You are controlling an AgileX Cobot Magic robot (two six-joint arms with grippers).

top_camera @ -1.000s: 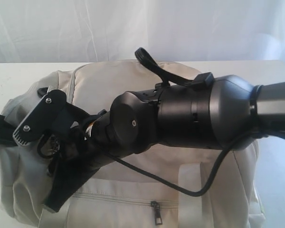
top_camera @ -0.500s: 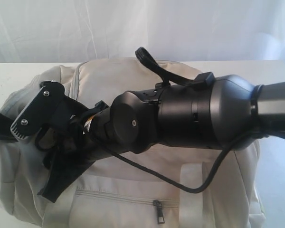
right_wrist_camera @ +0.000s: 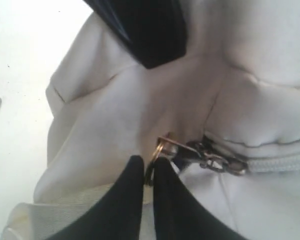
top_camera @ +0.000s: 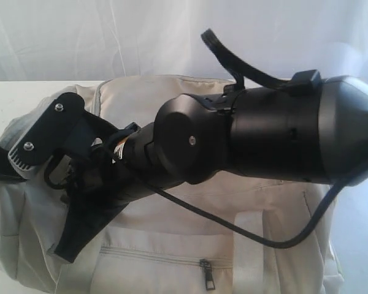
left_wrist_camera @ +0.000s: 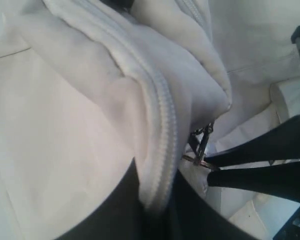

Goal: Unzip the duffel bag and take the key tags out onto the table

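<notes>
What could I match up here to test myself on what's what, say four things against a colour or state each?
Things:
1. metal ring pull
2. duffel bag
3. pocket zip pull
4. table

States:
A. small and dark, hanging on the bag's front side
B. pinched between the fingertips of the right end effector
C. flat and white, lying under everything
D. cream fabric, soft and creased

Pairs: 1-B, 2-D, 3-A, 4-C

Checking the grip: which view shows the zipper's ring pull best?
The right wrist view: the ring pull sits pinched between the right hand fingertips. The left wrist view shows it smaller, at the fingertips; in the exterior view the arm hides it.
</notes>
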